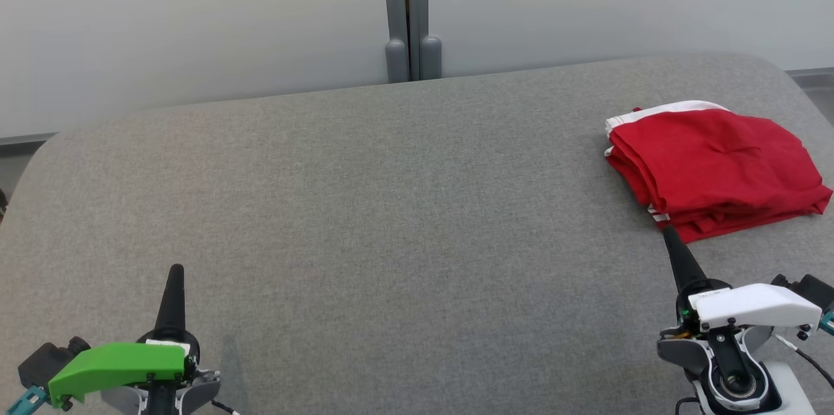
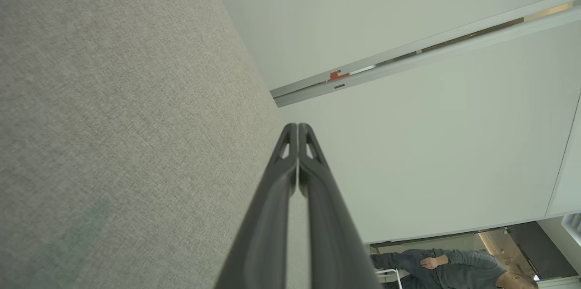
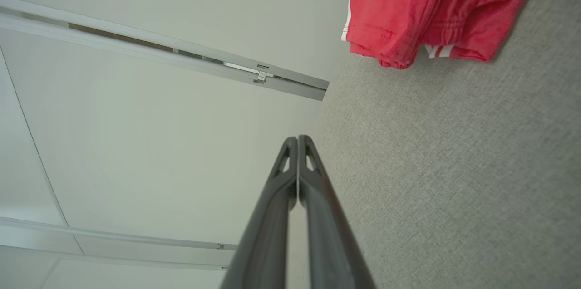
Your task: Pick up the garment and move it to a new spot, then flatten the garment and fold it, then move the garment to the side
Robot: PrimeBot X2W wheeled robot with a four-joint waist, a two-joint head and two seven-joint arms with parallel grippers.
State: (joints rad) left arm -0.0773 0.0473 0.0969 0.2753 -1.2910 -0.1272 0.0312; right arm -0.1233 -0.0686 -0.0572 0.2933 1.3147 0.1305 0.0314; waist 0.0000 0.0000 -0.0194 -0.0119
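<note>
**One folded garment at the table's right side, both claws shut and empty**

The garment (image 1: 713,167), red with white stripes at the hem, lies folded in several layers on the far right part of the table (image 1: 391,219), close to its right edge. The layers are stacked rather evenly. So I judge that the folding is done and that this place is the "side" which the task asks for. The garment rests directly on the grey cloth surface, not inside any box or basket.

The right gripper (image 1: 669,236) stands just before the near corner of the garment. In the right wrist view the red cloth is near the tips but apart from them. Its two fingers are pressed together with nothing between them.

The left gripper (image 1: 176,271) is at the lower left, well apart from the garment. Its fingers are also pressed together and hold nothing. Both grippers point up the head view, as at rest, which suggests to me that little of the task is left.
</note>
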